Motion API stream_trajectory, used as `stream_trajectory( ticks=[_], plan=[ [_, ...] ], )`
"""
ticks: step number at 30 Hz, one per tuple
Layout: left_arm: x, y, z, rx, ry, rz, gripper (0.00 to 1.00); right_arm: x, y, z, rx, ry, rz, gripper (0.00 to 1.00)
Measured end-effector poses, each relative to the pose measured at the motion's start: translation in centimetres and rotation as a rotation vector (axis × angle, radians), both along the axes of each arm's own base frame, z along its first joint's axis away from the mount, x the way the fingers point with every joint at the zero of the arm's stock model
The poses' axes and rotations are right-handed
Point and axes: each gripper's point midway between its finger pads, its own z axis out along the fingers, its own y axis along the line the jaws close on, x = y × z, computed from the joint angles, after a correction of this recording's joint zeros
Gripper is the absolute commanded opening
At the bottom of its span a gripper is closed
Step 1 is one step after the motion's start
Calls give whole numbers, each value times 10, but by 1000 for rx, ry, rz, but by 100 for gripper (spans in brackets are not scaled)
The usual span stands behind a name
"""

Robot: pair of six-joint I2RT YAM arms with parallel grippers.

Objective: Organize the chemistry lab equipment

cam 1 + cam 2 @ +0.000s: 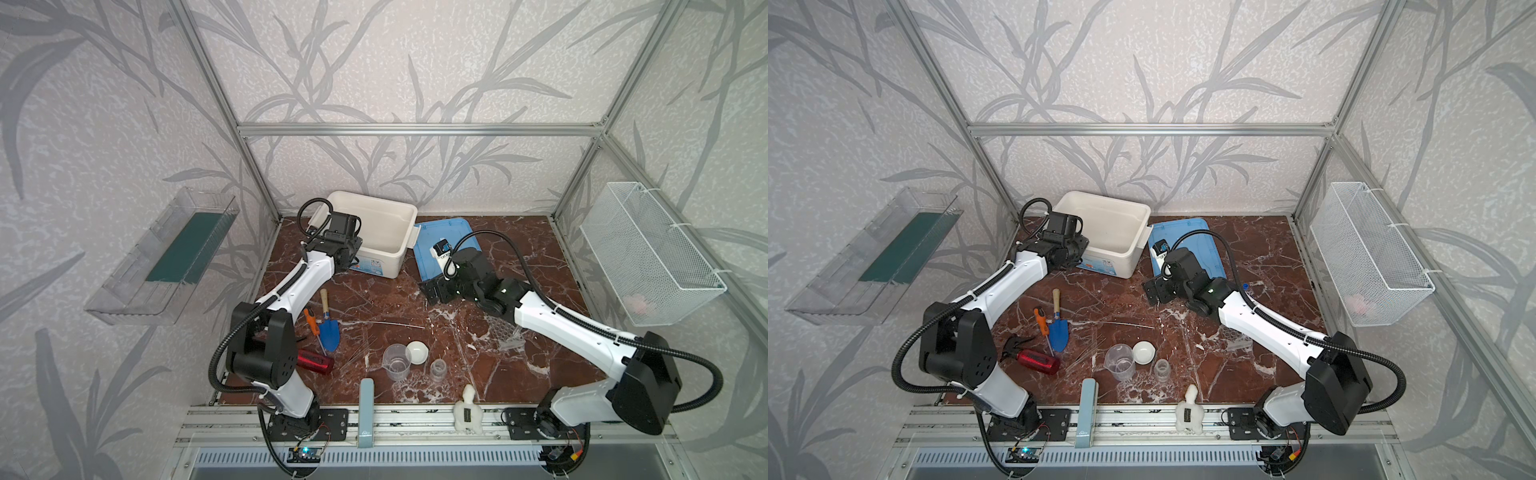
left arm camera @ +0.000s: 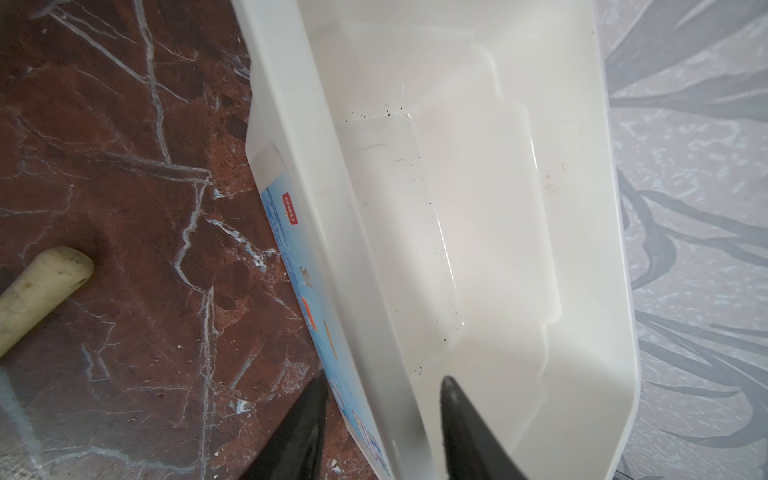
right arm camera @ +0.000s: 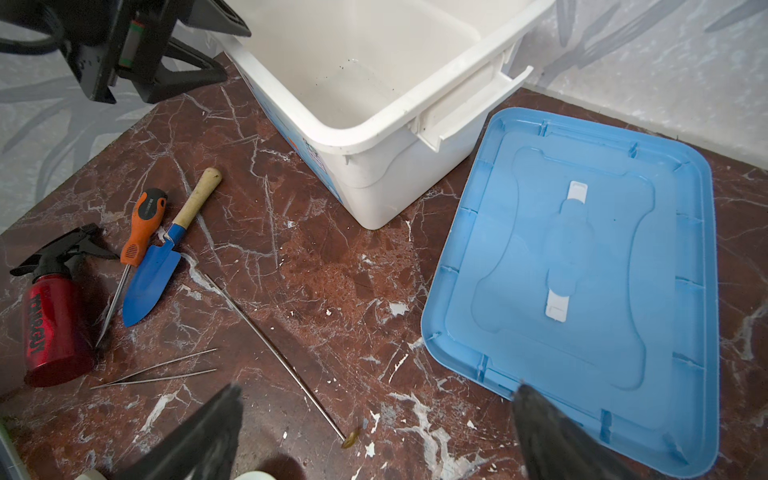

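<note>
**Beaker, cup, dish, rods and rack: loose on table, tub open**

Clock face: 12 at the back wall, 6 at the front rail.

- Beaker [image 1: 397, 362], clear and spouted, stands upright at 6 o'clock. The white dish [image 1: 417, 352] is just beside it and the cup [image 1: 438, 370] is near, at its right.
- Long rod [image 3: 274, 356] lies flat near the centre. Thinner rods [image 3: 153, 379] fan out at 7 o'clock, close to the spray bottle.
- Rack [image 1: 505, 330], clear with holes, sits at 4 o'clock. The right forearm crosses above it and hides part of it.
- Tub [image 1: 386, 232], white and uncovered, sits at 11 o'clock. Its blue lid [image 1: 457, 226] lies flat at 1 o'clock, just beside it.
- Trowel [image 1: 330, 332], screwdriver [image 1: 311, 320] and red spray bottle [image 1: 316, 360] lie together at 8 o'clock.
- Left gripper [image 2: 382, 415] is half spread and straddles the tub's near wall, one finger outside and one inside. Whether it presses the wall cannot be told.
- Right gripper [image 3: 374, 432] is spread wide and holds nothing. It hangs above the table near the centre, by the lid's near corner.
- Table [image 1: 386, 299] is red-brown marble pattern with white veins.
- Walls carry grey leaf paper inside a metal frame [image 1: 415, 129].
- Clear shelf [image 1: 166, 257] hangs at 9 o'clock and a wire basket [image 1: 648, 257] at 3 o'clock.
</note>
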Motion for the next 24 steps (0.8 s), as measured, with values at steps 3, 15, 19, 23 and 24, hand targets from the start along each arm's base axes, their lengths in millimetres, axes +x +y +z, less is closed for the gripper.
stream_trajectory(
  ticks=[3, 15, 19, 23, 24],
  plan=[
    [-1, 0, 0, -1, 3, 5, 36, 0, -1, 0, -4, -2, -3, 99],
    [-6, 6, 5, -43, -9, 89, 9, -1, -5, -10, -24, 9, -10, 99],
    [-21, 2, 3, -56, -8, 109, 9, -1, -5, -9, -24, 7, -9, 99],
    [-32, -2, 7, -44, -18, 139, 9, -2, -5, -8, -21, 5, -9, 99],
    [-34, -2, 9, -42, -26, 149, 8, -2, -5, -8, -20, 7, -9, 99]
  ],
)
